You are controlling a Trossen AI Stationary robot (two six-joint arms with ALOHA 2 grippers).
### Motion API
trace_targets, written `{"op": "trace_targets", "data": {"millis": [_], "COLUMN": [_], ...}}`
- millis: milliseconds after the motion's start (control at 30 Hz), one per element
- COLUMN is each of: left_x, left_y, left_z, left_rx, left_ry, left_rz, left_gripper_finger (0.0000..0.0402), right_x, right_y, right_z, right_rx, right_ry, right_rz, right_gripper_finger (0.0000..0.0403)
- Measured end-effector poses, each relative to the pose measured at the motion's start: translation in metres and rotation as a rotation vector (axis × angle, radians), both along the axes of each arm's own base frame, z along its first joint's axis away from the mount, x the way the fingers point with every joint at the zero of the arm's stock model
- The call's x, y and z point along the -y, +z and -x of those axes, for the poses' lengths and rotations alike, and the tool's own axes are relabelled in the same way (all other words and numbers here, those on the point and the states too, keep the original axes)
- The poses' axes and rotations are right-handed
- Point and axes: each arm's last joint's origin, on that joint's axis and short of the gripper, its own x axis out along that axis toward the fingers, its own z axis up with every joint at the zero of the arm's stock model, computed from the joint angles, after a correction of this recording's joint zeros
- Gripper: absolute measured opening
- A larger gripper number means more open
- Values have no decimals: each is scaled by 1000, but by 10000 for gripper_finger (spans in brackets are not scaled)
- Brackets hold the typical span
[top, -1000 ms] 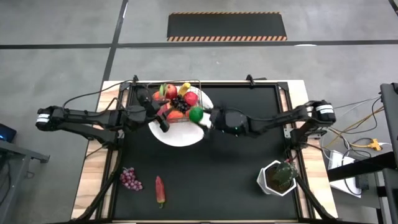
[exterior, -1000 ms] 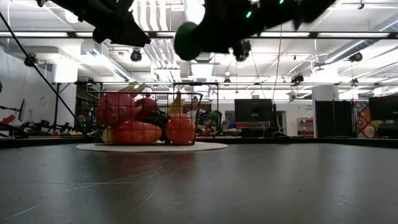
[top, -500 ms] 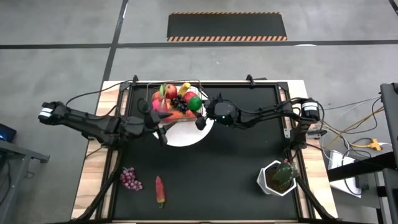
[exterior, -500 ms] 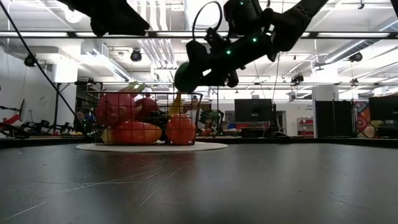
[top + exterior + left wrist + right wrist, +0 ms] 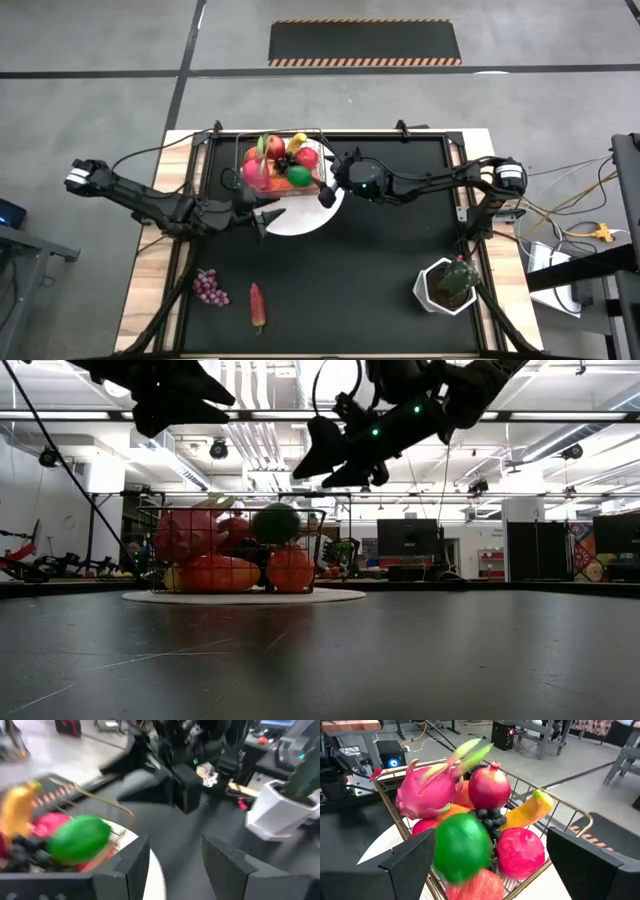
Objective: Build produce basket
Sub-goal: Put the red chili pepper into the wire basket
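Observation:
The wire basket [image 5: 284,165] stands on a white plate [image 5: 300,214] at the table's far middle. It is heaped with produce: dragon fruit [image 5: 427,790], red apples [image 5: 490,787], banana [image 5: 528,812] and dark grapes. A green lime [image 5: 298,176] lies on top of the heap near the basket's right end. My right gripper [image 5: 325,186] hangs open just right of the basket and above its rim; the lime [image 5: 462,847] shows beyond its fingers, apart from them. My left gripper [image 5: 263,213] hovers open over the plate's near left edge, holding nothing.
Purple grapes [image 5: 208,287] and a red chilli [image 5: 257,306] lie on the mat near the front left. A green plant in a white pot [image 5: 447,285] stands at the front right. The black mat between them is bare.
My right gripper carried the lime toward the table's far left, over the basket's right end, then opened and let go. The lime dropped onto the heap of fruit in the basket. My left gripper drew back from the basket toward the near edge and rolled.

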Motion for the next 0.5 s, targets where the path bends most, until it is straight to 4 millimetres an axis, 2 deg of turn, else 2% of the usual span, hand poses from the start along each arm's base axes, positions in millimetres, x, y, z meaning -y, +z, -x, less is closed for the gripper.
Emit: {"op": "trace_targets", "data": {"millis": [267, 500], "left_x": [36, 73], "left_y": [-24, -53], "left_z": [-12, -29], "left_rx": [-28, -126], "left_ry": [-61, -94], "left_rz": [230, 630], "left_gripper_finger": [160, 160], "right_x": [-3, -3], "right_y": [12, 13], "right_z": [9, 9], "right_rx": [-77, -119], "right_ry": [35, 58], "right_rz": [78, 148], "right_gripper_finger": [361, 361]}}
